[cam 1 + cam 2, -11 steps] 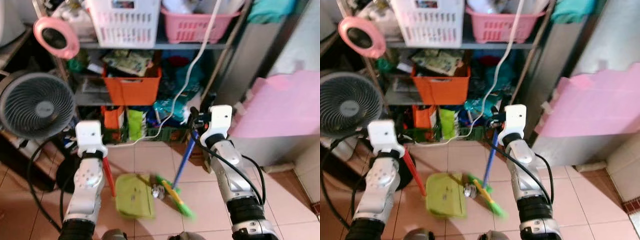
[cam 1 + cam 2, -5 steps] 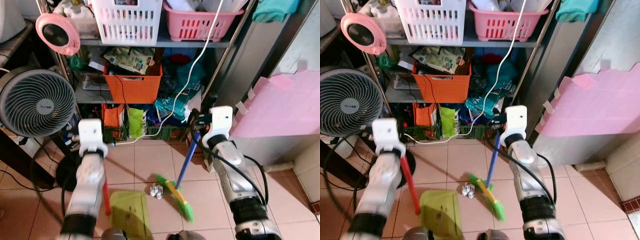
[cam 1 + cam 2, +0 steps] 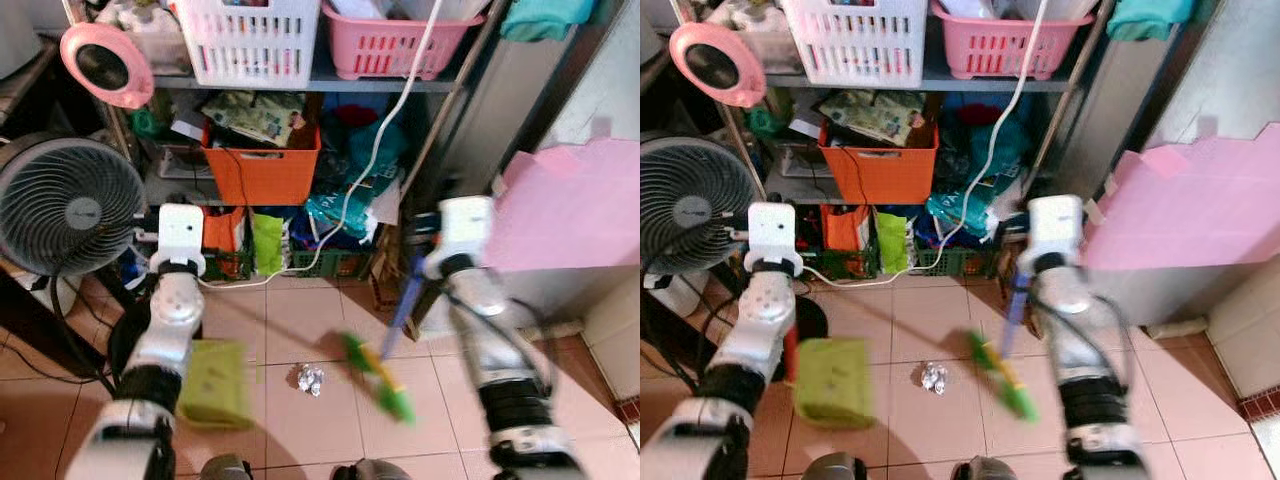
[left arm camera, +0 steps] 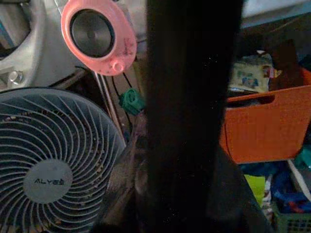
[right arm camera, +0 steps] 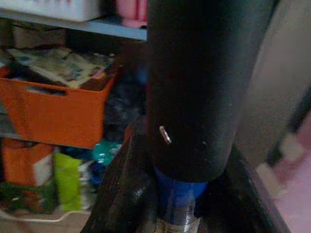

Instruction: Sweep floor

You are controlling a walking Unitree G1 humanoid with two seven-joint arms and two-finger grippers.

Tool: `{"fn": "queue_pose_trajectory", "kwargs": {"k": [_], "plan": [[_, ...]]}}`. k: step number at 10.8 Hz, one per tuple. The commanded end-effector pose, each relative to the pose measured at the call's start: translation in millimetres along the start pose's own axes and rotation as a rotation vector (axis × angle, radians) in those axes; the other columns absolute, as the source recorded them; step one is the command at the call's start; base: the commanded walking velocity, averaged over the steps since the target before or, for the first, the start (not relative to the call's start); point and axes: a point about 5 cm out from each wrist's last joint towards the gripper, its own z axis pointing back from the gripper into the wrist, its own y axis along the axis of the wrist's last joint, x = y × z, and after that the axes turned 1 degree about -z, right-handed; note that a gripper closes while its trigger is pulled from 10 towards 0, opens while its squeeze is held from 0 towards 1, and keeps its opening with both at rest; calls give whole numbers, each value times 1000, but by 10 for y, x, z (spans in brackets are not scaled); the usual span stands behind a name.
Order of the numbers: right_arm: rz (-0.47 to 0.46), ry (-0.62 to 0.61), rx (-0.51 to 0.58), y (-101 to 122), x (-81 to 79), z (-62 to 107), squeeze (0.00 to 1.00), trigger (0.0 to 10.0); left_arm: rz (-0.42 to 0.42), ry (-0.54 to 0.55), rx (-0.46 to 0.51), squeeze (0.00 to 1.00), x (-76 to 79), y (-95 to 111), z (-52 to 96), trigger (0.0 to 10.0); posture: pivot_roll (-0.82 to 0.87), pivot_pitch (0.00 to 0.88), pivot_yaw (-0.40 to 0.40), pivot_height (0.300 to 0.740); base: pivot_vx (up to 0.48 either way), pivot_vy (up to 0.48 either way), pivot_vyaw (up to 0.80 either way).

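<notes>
A crumpled foil ball [image 3: 310, 380] lies on the pink tiled floor [image 3: 300, 320]. Left of it hangs a green dustpan [image 3: 215, 383], blurred, its red handle [image 3: 790, 355] held by my left gripper [image 4: 184, 194], which is shut on it. Right of the ball is the green head [image 3: 380, 378] of a broom, its blue handle [image 3: 405, 305] rising to my right gripper [image 5: 180, 194], shut on the black grip. Both dustpan and broom head stand apart from the ball.
A metal shelf [image 3: 320, 85] faces me with an orange bin [image 3: 262, 165], white basket [image 3: 250, 40] and pink basket [image 3: 395, 45]. A floor fan [image 3: 65, 205] and black cables stand at left. A white cord [image 3: 375, 150] hangs down. A pink sheet [image 3: 570, 210] covers a cabinet at right.
The dustpan has swung left, away from the foil ball. My right arm and the broom have shifted right, the head now farther from the ball. The ball has stayed put.
</notes>
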Motion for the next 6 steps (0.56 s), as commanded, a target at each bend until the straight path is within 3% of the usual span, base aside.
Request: {"fn": "queue_pose_trajectory", "kwargs": {"k": [1,2,5,6], "plan": [[40,-18,63,149,77,-43,0,10000,-14,-14,19,0,71,21,-26,10000,-122,48,-54,740,0,0,0],[12,8,16,84,82,2,0,10000,-33,-31,12,0,194,14,-48,10000,-157,56,-55,740,0,0,0],[-137,111,-117,-76,-53,130,0,10000,27,-97,52,0,481,140,-61,10000,-179,60,-49,740,0,0,0],[-307,122,-222,-155,-95,158,0,10000,63,-132,18,0,655,165,-41,10000,-206,59,-41,740,0,0,0]]}}
